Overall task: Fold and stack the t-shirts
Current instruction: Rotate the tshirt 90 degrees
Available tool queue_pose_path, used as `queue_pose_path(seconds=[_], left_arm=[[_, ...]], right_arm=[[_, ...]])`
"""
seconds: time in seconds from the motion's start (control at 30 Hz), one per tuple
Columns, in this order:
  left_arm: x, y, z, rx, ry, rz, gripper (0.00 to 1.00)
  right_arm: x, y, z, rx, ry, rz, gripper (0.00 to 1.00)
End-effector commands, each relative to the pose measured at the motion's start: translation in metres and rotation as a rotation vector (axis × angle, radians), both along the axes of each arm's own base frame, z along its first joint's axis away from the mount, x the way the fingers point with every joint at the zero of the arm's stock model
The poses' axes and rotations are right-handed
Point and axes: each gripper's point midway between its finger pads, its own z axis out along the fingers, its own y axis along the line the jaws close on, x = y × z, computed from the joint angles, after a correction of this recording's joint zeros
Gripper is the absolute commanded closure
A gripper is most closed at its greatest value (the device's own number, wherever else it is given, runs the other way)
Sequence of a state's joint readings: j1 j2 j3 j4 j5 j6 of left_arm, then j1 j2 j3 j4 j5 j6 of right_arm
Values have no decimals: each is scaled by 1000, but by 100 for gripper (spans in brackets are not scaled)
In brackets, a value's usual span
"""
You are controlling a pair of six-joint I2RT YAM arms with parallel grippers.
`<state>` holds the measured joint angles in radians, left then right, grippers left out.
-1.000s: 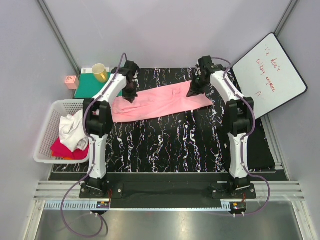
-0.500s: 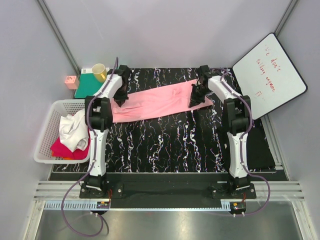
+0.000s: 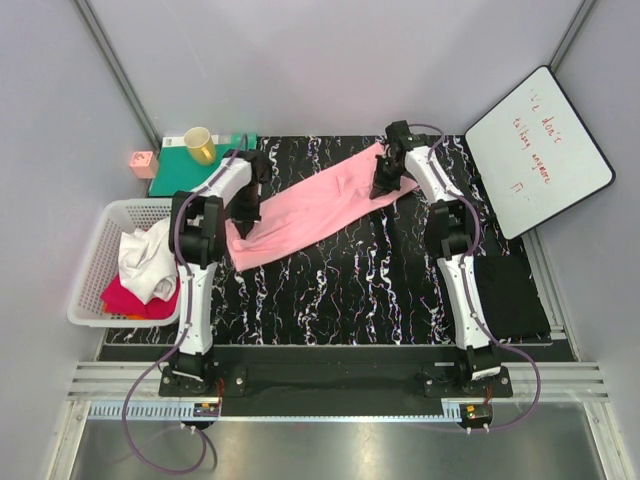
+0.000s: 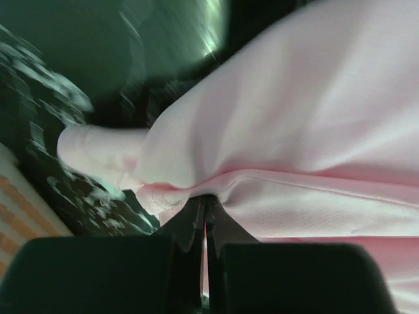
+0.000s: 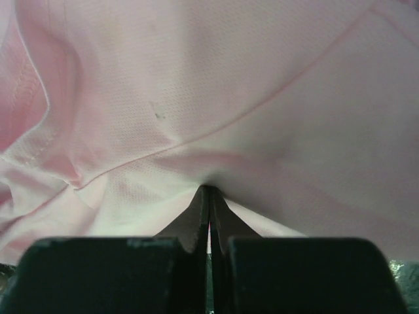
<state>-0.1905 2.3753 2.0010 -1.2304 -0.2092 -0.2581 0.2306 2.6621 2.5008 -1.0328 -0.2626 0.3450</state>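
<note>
Item: light pink t-shirt (image 3: 310, 205), long axis slung between left fingers (image 4: 191, 222) and right fingers (image 5: 198, 212), both pinched tight on its opposite ends.

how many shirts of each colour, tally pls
pink shirt: 1
white shirt: 1
red shirt: 1
total: 3

Illegible red handwriting on whiteboard (image 3: 540, 150)
</note>
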Motion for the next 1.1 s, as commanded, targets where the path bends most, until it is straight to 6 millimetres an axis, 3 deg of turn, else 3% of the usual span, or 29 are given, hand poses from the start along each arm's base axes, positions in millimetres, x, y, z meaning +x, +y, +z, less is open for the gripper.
queue_pose_path(seconds=[0.0,0.03,0.1,0.13,0.2,0.23,0.37,0.47,0.5,0.57,0.6,0.67,0.7,0.73,0.77,0.8,0.83,0.87,0.9,0.93,0.97,1.0,1.03,1.07], left_arm=[[-64,-55,-4,-167,178,-79,100],[-75,-79,-2,-222,194,-110,100],[-92,-105,3,-285,221,-145,100],[-107,-133,5,-329,246,-197,100],[-124,-162,9,-369,264,-258,100],[-140,-189,10,-413,279,-314,100],[-182,-227,14,-430,317,-427,100],[-183,-229,39,-418,235,-468,100],[-173,-218,43,-354,180,-468,100],[-163,-199,61,-305,108,-453,100],[-151,-183,66,-256,63,-429,100],[-144,-170,81,-249,10,-401,100],[-136,-163,85,-243,-20,-377,100],[-130,-159,88,-230,-51,-375,100],[-126,-157,95,-233,-79,-379,100],[-120,-154,97,-225,-101,-372,100],[-118,-154,97,-230,-105,-373,100],[-116,-155,94,-234,-98,-376,100],[-115,-156,91,-241,-88,-373,100],[-115,-159,87,-248,-80,-374,100],[-115,-159,79,-244,-57,-372,100],[-114,-160,76,-246,-56,-368,100],[-114,-161,73,-245,-54,-358,100],[-120,-162,69,-270,-36,-350,100]], right_arm=[[25,-1,6,-4,-71,-14,100],[29,2,9,9,-86,-13,100],[42,7,18,37,-142,-11,100],[43,9,16,55,-144,-8,100],[49,15,13,81,-163,-3,100],[48,19,12,106,-157,5,100],[52,28,15,160,-177,26,100],[58,34,35,194,-226,46,100],[59,35,51,204,-252,52,100],[56,34,66,208,-267,58,100],[54,35,89,222,-295,65,100],[41,35,93,234,-264,75,100],[34,36,119,253,-288,90,100],[20,35,107,254,-231,93,100],[11,36,109,264,-211,104,100],[-2,39,131,300,-220,127,100],[-21,39,114,310,-142,133,100],[-35,39,113,322,-107,145,100],[-51,43,132,349,-108,168,100],[-77,40,111,342,-19,170,100],[-94,38,108,331,7,189,100],[-111,39,126,328,-13,208,100],[-137,35,108,317,64,206,100],[-153,34,126,325,41,223,100]])
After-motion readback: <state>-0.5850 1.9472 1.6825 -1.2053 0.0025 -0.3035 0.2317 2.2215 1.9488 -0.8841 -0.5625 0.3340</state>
